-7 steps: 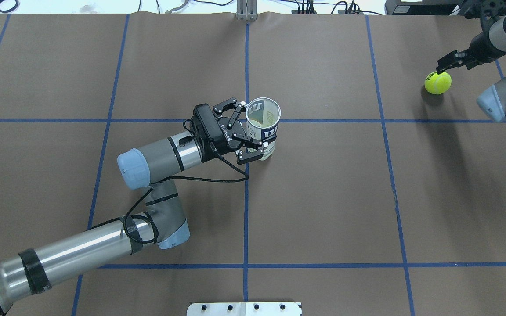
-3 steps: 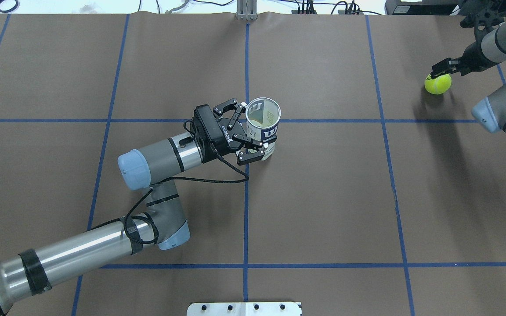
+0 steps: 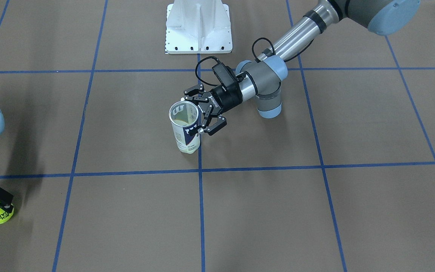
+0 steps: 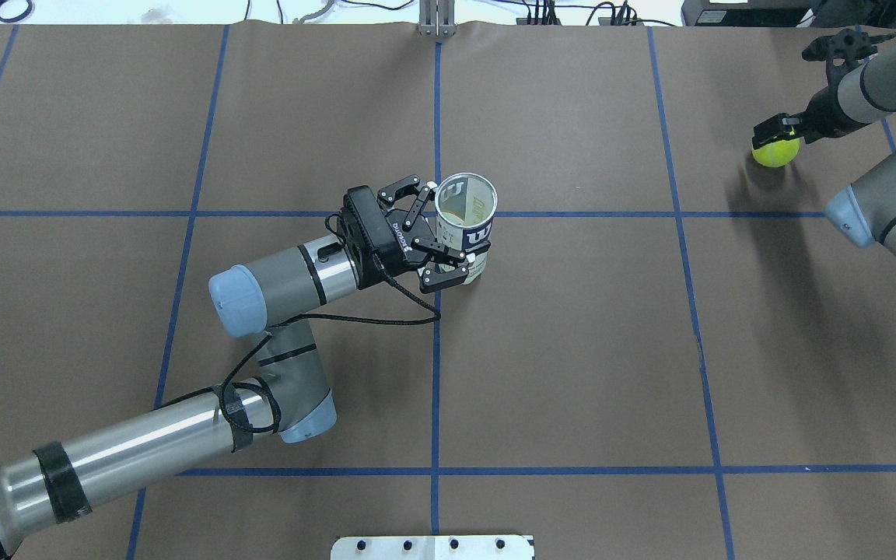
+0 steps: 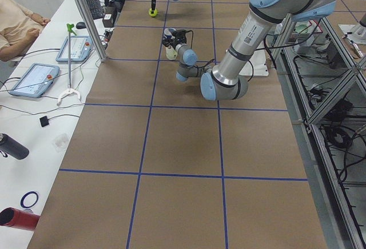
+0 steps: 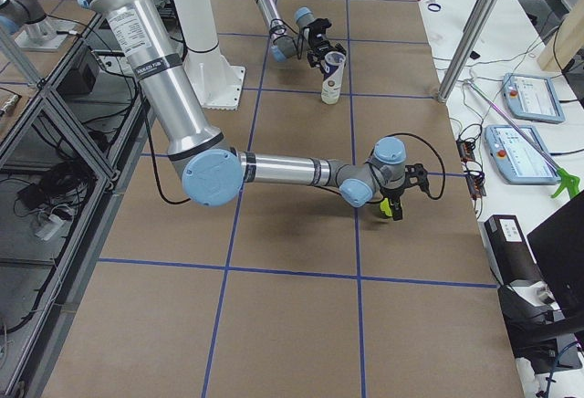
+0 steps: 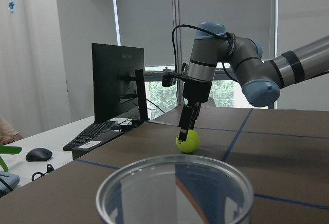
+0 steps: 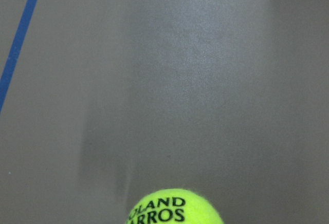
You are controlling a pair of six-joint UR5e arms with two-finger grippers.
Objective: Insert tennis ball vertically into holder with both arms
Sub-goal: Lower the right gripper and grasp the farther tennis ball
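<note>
Ball [image 4: 776, 151] and holder [image 4: 481, 233] are well apart, so we judge the task to be at an early stage. The holder stands upright, mouth up, about midway between the left and right edges of the tabletop [image 4: 572, 350]. The left claw [image 4: 446, 231] is open around it from the side, one finger on each flank of the labelled wall, so the steadying half of the job looks prepared, not done. The ball sits near the far right corner and looks to rest on the tabletop, its shadow right beside it. What is left, in our reading: secure the ball, lift it, carry it across to the holder and lower it straight down through the mouth.

The left arm [image 4: 145, 435] reaches in low from the near left corner, elbow bent and wrist level, so the claw meets the holder sideways. The right arm [image 4: 883, 210] is stretched toward the far right corner with its wrist turned down; the right claw [image 4: 773, 137] points down onto the top of the ball, touching or nearly so. Its fingers are spread, not closed together, but we cannot tell whether they are gripping the ball.
</note>
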